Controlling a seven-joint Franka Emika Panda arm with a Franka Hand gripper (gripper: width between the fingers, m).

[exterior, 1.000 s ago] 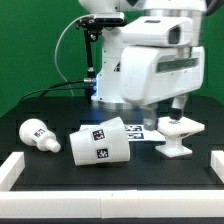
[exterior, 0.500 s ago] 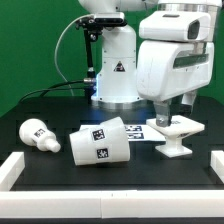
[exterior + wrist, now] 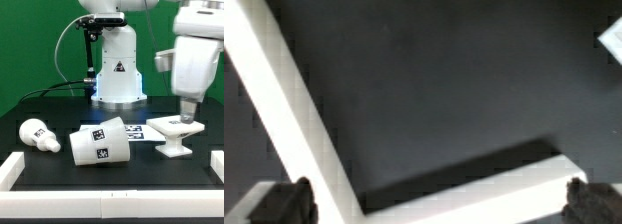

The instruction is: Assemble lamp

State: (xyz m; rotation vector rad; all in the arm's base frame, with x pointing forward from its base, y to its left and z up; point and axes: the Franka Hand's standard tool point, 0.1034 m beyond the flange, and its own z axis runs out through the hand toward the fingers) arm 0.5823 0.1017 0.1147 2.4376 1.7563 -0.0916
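The lamp's parts lie apart on the black table. The round-headed bulb (image 3: 35, 134) lies on its side at the exterior view's left. The tapered shade (image 3: 100, 142) lies on its side in the middle, tags showing. The square base with its stem (image 3: 175, 136) is at the exterior view's right. My gripper (image 3: 188, 112) hangs just above and behind the base. In the wrist view the gripper (image 3: 434, 204) is open and empty, its dark fingertips (image 3: 283, 200) far apart. A corner of the lamp's base shows at the wrist view's right edge.
The marker board (image 3: 139, 130) lies flat behind the shade. A low white rail (image 3: 10, 170) borders the table at the front and sides; its corner shows in the wrist view (image 3: 295, 120). The robot's base (image 3: 117, 70) stands at the back centre.
The arm has swung toward the exterior view's right. The lamp parts have not moved.
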